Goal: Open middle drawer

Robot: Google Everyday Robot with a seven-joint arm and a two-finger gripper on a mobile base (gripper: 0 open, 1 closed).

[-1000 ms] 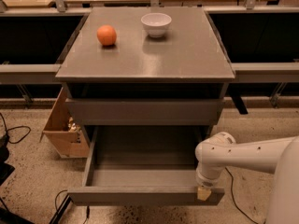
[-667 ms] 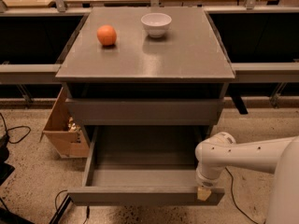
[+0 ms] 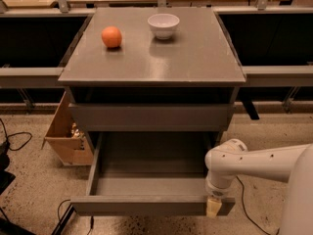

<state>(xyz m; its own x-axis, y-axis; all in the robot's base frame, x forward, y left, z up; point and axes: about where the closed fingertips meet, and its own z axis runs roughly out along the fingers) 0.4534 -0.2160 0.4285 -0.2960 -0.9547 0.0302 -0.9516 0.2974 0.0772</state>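
The middle drawer (image 3: 142,205) of the grey cabinet (image 3: 195,58) stands pulled far out toward me. Its flat grey front panel is at the bottom of the camera view, and its shallow grey box interior (image 3: 151,185) shows with nothing in it. A closed grey drawer front (image 3: 149,116) sits above it. My gripper (image 3: 213,207) hangs from the white arm (image 3: 264,163) at the right end of the open drawer's front panel, touching its top edge. Whatever lies below the open drawer is hidden.
An orange (image 3: 111,36) and a white bowl (image 3: 163,25) sit on the cabinet top. A cardboard box (image 3: 66,133) stands on the floor left of the cabinet. Cables (image 3: 13,142) lie on the floor at left. Dark shelving runs along both sides.
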